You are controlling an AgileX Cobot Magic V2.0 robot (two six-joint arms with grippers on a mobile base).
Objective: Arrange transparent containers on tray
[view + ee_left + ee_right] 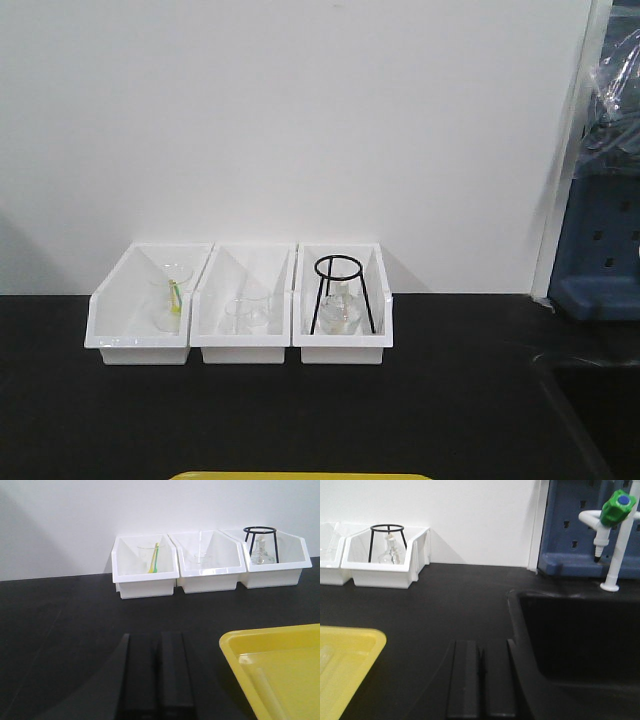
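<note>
Front view: we see three white plastic bins in a row against the white wall on the black countertop (450,400). The left white bin (135,345) holds a clear glass beaker (172,292) with a yellow-green stick in it, the middle white bin (243,345) holds two small clear beakers (245,312), and the right white bin (343,345) holds a black wire tripod stand (342,290) over a small glass flask (340,314). Only a sliver of the yellow plastic tray (300,476) shows at the bottom edge; no arms are in this view. Left wrist view: the left gripper (159,680) hangs low over the countertop, its black fingers (140,680) drawn together with only a thin seam between them, holding nothing. Just to the right of the fingers is the tray, and in it lies a faint clear glass test tube (262,685), long and narrow, flat on the tray floor, apart from the fingers; we can hardly make out its outline. The bins sit well beyond. Right wrist view: the right gripper (480,680) is also closed to a slit and has nothing in its grasp. The tray corner is to its left, with contents too faint for us to tell. The black sink basin (580,645) is just to its right, with a green-capped white tap (615,507) and a blue pegboard (570,530) behind it.
</note>
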